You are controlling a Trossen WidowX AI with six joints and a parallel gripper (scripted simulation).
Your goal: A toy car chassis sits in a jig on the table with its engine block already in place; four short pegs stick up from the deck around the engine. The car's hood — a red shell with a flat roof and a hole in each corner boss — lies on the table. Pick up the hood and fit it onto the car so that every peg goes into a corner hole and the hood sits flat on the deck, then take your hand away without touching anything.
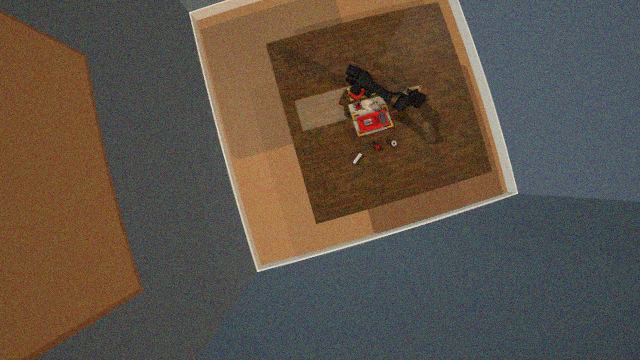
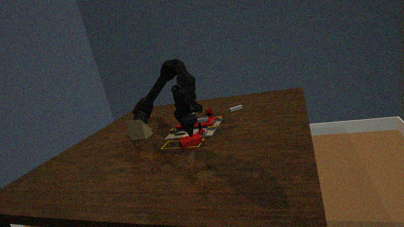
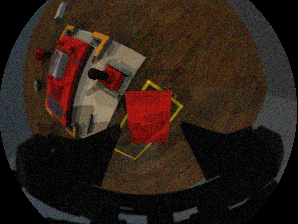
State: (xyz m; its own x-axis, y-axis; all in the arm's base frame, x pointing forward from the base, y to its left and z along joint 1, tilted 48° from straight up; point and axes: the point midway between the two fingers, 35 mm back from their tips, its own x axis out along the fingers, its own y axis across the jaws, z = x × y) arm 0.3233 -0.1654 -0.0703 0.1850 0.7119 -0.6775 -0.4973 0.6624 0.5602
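The red hood [image 1: 357, 96] [image 2: 190, 142] [image 3: 148, 110] lies on the table, partly over a yellow outline and askew to it. My gripper [image 3: 151, 126] is open and empty, pointing down; in the wrist view its fingers stand on either side of the hood, and in the exterior view they come down close at its top. Whether they touch it I cannot tell. The red chassis [image 1: 376, 127] [image 2: 192, 125] [image 3: 70, 82] sits in the jig beside the hood, with the grey engine block [image 1: 368, 122] [image 2: 202, 119] [image 3: 60, 64] on its deck. The pegs are too small to make out.
A pale board [image 2: 215, 130] [image 3: 97, 102] beside the chassis carries a red piece [image 3: 116, 80] with a black knob, near the hood. Beyond the chassis lie a small red part [image 1: 377, 146] [image 2: 209, 112], a white ring [image 1: 394, 143] and a white bar [image 1: 357, 158] [image 2: 235, 108].
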